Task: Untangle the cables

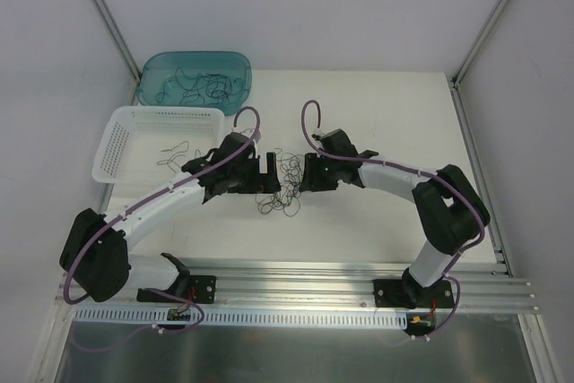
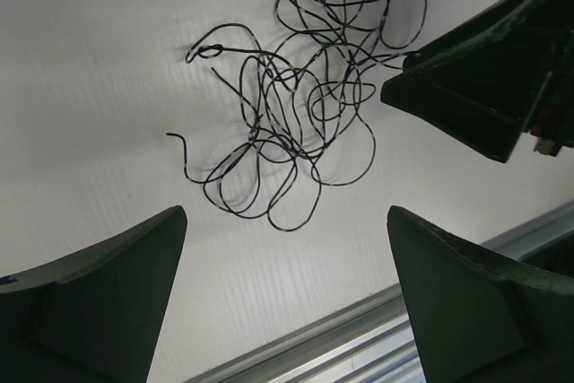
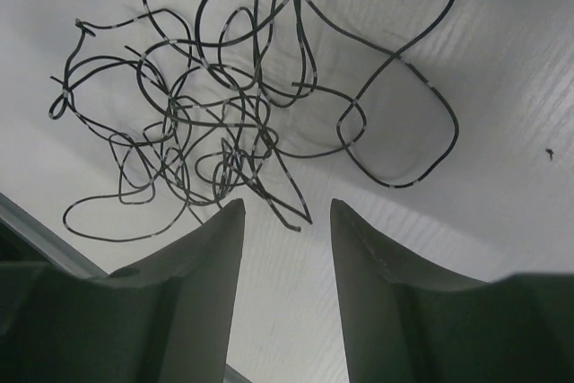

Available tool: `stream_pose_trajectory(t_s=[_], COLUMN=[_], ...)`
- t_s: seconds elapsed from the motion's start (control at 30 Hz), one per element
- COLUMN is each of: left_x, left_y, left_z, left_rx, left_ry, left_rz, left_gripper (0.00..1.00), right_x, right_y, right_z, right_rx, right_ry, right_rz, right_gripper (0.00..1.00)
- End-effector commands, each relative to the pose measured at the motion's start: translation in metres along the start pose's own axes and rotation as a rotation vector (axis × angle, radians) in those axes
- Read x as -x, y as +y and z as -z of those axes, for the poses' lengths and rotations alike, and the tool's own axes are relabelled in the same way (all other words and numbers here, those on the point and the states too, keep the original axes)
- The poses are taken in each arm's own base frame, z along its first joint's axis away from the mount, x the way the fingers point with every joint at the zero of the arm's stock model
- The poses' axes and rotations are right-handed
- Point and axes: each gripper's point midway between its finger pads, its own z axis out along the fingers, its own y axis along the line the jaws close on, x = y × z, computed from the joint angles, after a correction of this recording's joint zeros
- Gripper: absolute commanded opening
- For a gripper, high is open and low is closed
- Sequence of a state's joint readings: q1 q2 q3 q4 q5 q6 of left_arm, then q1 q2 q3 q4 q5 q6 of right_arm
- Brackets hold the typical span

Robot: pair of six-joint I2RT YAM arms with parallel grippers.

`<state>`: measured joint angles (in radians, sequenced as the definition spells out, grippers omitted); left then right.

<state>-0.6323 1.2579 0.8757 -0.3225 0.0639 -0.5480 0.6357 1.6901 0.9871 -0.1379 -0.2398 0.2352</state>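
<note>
Left gripper (image 1: 272,175) and right gripper (image 1: 305,175), from above, face each other just right of the white basket (image 1: 106,154), the cables (image 1: 287,187) tangled on the table (image 1: 377,114) between them; the left wrist view shows its jaws spread wide, gripping nothing; the right wrist view shows jaws narrowly parted, cable strands between the tips.

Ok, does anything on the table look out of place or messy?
Only the cables: a knotted clump lies loose on the table between the left claw and right claw, outside the teal bin and white basket. Nothing looks damaged.
</note>
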Motion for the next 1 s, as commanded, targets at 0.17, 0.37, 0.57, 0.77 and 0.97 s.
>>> stream_pose_trajectory(t_s=[0.17, 0.37, 0.57, 0.77, 0.97], left_x=[0.009, -0.001, -0.006, -0.009, -0.016], left_y=[0.011, 0.018, 0.028, 0.03, 0.039], left_z=[-0.03, -0.055, -0.079, -0.1, -0.105], left_rx=[0.092, 0.127, 0.192, 0.219, 0.256], left_ry=[-0.009, 0.05, 0.084, 0.118, 0.128], left_rz=[0.033, 0.05, 0.069, 0.108, 0.122], left_gripper=[0.94, 0.92, 0.84, 0.56, 0.14], right_x=[0.027, 0.024, 0.01, -0.003, -0.003], right_y=[0.013, 0.013, 0.029, 0.045, 0.048], right_z=[-0.015, -0.007, 0.032, 0.073, 0.121], right_rx=[0.077, 0.076, 0.108, 0.111, 0.08], right_ry=[-0.128, -0.131, -0.121, -0.111, -0.151], right_rz=[0.068, 0.095, 0.183, 0.284, 0.334], right_gripper=[0.42, 0.06, 0.01, 0.01, 0.01])
